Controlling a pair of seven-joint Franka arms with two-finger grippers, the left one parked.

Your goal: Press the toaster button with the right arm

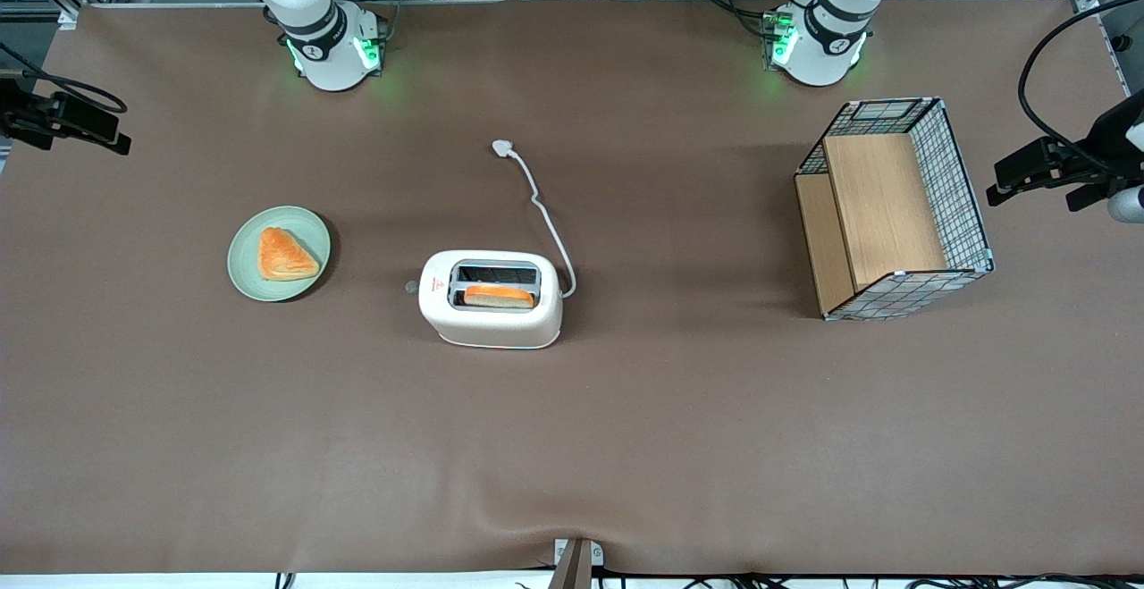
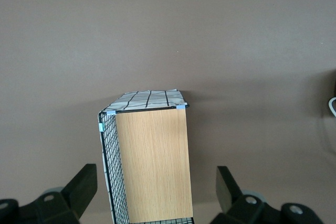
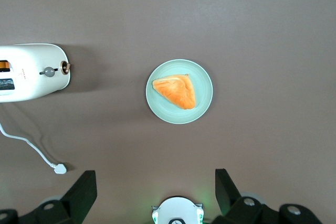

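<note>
Near the middle of a brown table [image 1: 626,446] sits the toaster [image 1: 491,298], cream-white with two slots on top; a slice of toast [image 1: 499,296] stands in the slot nearer the front camera. Its white cord [image 1: 547,218] trails across the table away from that camera and ends in a loose plug. The button [image 3: 49,71], a small grey tab, sticks out of the toaster's narrow end, the end that faces a pale green plate [image 1: 279,253] holding a triangular orange pastry [image 1: 284,255]. Plate and toaster are well apart. The right arm [image 1: 313,26] rises from its base at the table's edge farthest from the front camera. Its gripper [image 3: 156,192] hangs high above the plate, fingers spread wide apart and holding nothing. A wire basket [image 1: 894,209] with wooden panels lies toward the parked arm's end of the table.
</note>
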